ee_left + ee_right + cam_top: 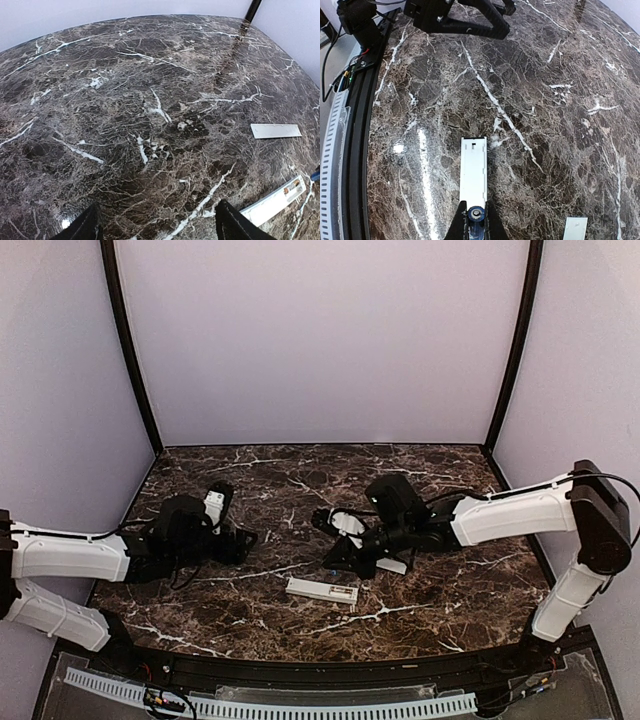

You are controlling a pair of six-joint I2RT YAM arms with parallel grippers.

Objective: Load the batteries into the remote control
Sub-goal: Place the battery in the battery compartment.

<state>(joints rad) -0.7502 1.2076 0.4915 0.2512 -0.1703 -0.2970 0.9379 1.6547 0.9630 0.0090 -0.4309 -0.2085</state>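
Right hand (476, 226) is clenched on a blue battery (477, 214). The cell sits end-on between the two dark fingers (461, 229), its round metal end face turned toward the wrist camera. Straight ahead of the fingertips lies the remote control (473, 172), so close that I cannot tell whether the battery touches it. It is a slim white bar lying flat on the tabletop (560, 125), running directly away from the hand. A short open trough lies at the near end of its upper face, with a small notch at the far end. Near the fingers, on the right side of this wrist view and apart from the remote control, a flat white plate (576, 229) lies on the marble. Farther out, past the remote control's far end, black parts of the other arm cross the top of the view.

Left hand (157, 229) is released, its two dark fingertips (86, 226) standing wide apart low over the veined marble. Just outside the fingertip on the right side of its wrist view, the remote control runs off at a slant toward the picture's edge. Beyond that, farther from the hand, the white plate lies flat. From overhead, both hands reach inward over the tabletop. The remote control lies between them, nearer the right hand and on the side toward the arm bases.
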